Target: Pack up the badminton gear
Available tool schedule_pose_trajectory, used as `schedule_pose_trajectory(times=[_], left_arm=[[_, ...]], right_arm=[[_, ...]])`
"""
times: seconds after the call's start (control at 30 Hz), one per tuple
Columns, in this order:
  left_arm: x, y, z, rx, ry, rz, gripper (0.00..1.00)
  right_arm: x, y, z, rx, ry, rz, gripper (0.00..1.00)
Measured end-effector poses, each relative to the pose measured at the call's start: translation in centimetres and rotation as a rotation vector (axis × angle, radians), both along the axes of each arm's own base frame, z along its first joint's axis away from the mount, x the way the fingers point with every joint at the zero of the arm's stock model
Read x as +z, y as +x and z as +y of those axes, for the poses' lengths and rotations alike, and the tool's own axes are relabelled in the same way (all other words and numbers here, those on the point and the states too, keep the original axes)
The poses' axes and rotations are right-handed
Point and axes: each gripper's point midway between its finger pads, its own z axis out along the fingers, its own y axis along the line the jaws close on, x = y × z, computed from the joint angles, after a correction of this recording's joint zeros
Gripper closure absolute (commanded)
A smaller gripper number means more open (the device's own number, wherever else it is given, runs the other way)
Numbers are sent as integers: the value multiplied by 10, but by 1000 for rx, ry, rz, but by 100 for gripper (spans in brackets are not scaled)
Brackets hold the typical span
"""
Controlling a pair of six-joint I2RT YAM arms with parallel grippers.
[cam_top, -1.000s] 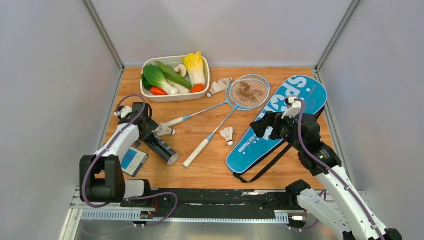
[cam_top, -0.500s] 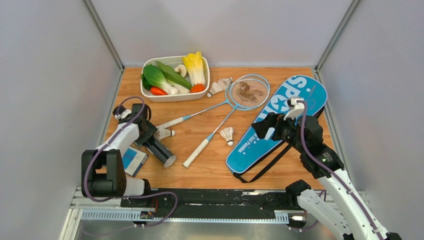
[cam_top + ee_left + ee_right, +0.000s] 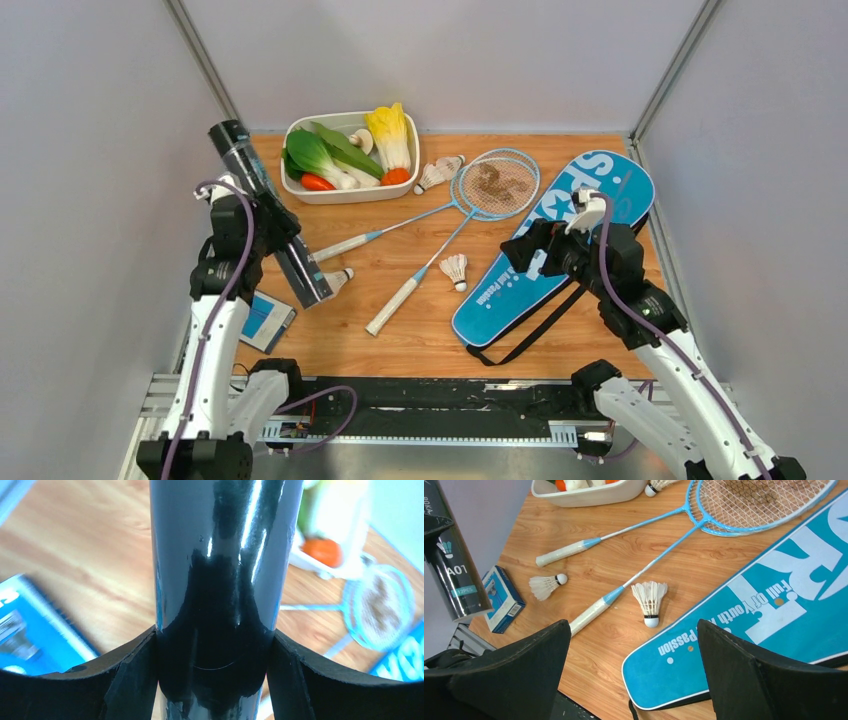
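**Wooden tabletop (image 3: 400, 330) hosts badminton pack-up**

The left tool (image 3: 268, 228) grips the long black tube (image 3: 240, 155), tilted clear of the tabletop, lower end beside a shuttlecock (image 3: 338, 277), likely to load it. Two rackets (image 3: 495, 185) lie centre, heads overlapping. The right tool (image 3: 528, 255), spread and empty, hovers over the blue cover (image 3: 600, 185), seemingly to grip the tube's end.

Tube (image 3: 300, 268): glossy black, white lettering, small teal label band. Rackets (image 3: 495, 186): light-blue frames and shafts, white strings with a brown patch, white grips with a blue collar. Shuttlecocks (image 3: 650, 600): white feathers, black band, white cork. Cover (image 3: 495, 300): bright blue, white lettering and star, black strap. Table (image 3: 420, 335): orange-brown wood grain. Tray (image 3: 345, 194): white. Vegetables (image 3: 345, 150): green, yellow, orange. Box (image 3: 262, 322): blue and white. Walls (image 3: 100, 150): plain pale grey.
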Motion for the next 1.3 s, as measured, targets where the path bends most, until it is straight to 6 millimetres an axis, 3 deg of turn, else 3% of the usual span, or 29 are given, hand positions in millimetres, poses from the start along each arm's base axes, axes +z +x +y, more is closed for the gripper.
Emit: schedule_pose_trajectory(times=[0.17,0.27,0.37,0.53,0.63,0.9,1.07,1.3], left_arm=[[38,-7,-62,-386,-71,-153,53],[44,-20,-110,-641,-108,-185,53],[42,-53,-167,-929,-150,-178,53],[36,-111,-226,-1286,-163,-165,53],[26,-132,-236,-1390,-150,-149,53],[-21,-154,-236,-1474,-130,-31,53],[-27,-158,-236,-1504,-130,-28,53],[-18,-163,-242,-1556,-152,-71,53]], right_arm=[[25,5,9,32,29,-38,0],[40,8,17,64,53,-64,1],[48,11,32,135,86,-74,1],[50,18,59,258,112,-38,9],[67,22,72,325,128,-58,19],[120,15,80,413,160,-204,35],[121,10,87,474,163,-209,40],[102,3,104,613,179,-126,46]])
